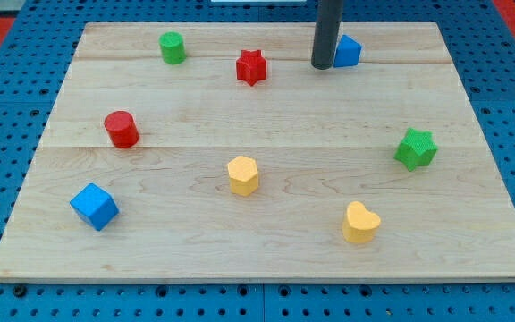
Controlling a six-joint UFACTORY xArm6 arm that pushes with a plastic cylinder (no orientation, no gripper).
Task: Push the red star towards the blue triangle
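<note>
Our tip (322,67) has no fingers to release or clench; it is a bare rod end resting on the surface (266,250) near the view's top, grasping nothing. It sits just beside the blue triangle (349,51), at that block's left edge, possibly touching it; we cannot tell for certain.

The red star (251,66) lies to the view's left of our tip, at roughly the same height in the view, with a clear gap between them. That is the relation the coming move turns on: our tip stands between the star and the triangle, on the wrong side for a push. We judge that we must go around the star to its left side, then push rightward.

Further out are a green cylinder (173,46) at upper left, a red cylinder (122,129), a blue cube (94,206), a yellow hexagonal block (242,174), a yellow heart (360,222) and a green star-shaped block (416,148). No brands, labels or writing can be read anywhere.
</note>
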